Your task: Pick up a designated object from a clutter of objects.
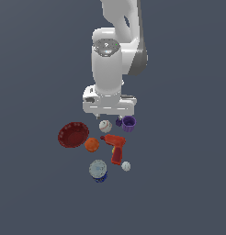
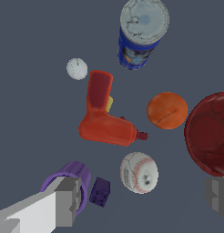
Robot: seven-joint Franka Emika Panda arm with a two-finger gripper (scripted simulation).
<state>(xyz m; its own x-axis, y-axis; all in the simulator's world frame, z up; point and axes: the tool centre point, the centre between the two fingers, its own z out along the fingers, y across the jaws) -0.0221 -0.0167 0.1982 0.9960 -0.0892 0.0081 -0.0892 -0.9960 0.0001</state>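
Though round, baseball [image 2: 139, 172] shows stitching (thin, red).

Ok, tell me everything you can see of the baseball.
The baseball is a small white ball with thin red curved stitching and faint grey scuffing. It rests on the dark grey floor, touching nothing, about as large as the orange ball. The red drill, a small purple block and the dark red bowl lie around it. The open gripper hovers above it.

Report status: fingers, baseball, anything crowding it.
Gripper open, above the clutter, holding nothing. Baseball on the surface between the fingers, ungrasped. Purple block and red drill close beside it.
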